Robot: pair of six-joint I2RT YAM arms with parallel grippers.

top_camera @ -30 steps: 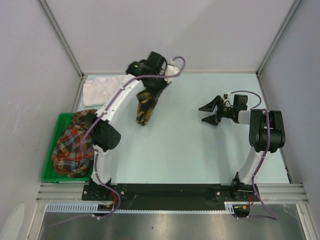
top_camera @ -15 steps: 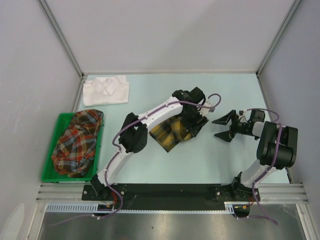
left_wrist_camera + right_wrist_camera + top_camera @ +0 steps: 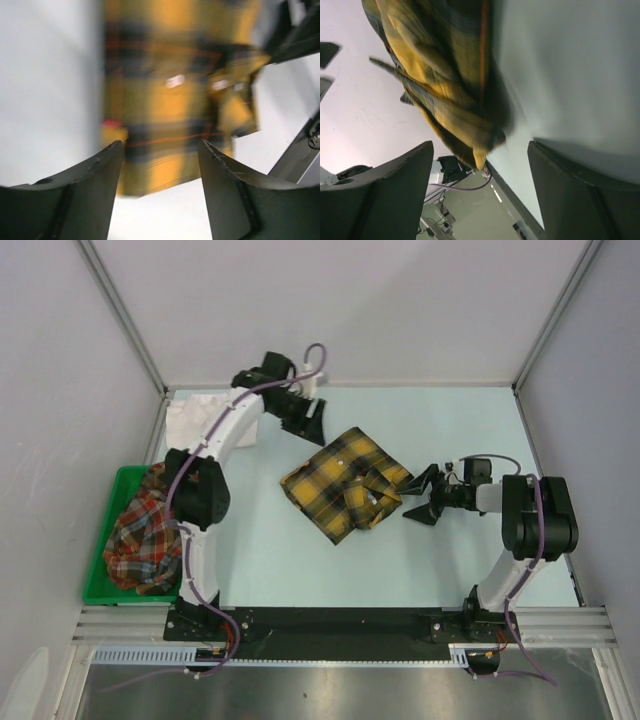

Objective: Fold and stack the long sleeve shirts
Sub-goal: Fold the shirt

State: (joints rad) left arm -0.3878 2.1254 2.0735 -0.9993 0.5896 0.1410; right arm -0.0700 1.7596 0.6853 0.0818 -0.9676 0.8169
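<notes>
1. You had the left gripper (image 3: 314, 426) spread wide w/ nothing btwn its fingers, up nr the far edge of the table (image 3: 460, 430), just right of the white shirt (image 3: 205, 422).
2. Your right gripper (image 3: 407, 503) also gaped wide and empty, its tips at the right edge of the yellow-and-black plaid shirt (image 3: 345, 485); contact couldn't be told.
3. That shirt lay rumpled mid-table, apart from the left gripper.
4. The white shirt sat in the far-left corner, partly under the left arm (image 3: 225, 435); the red-orange plaid shirt (image 3: 148, 530) was heaped in the green bin (image 3: 98, 585).
</notes>
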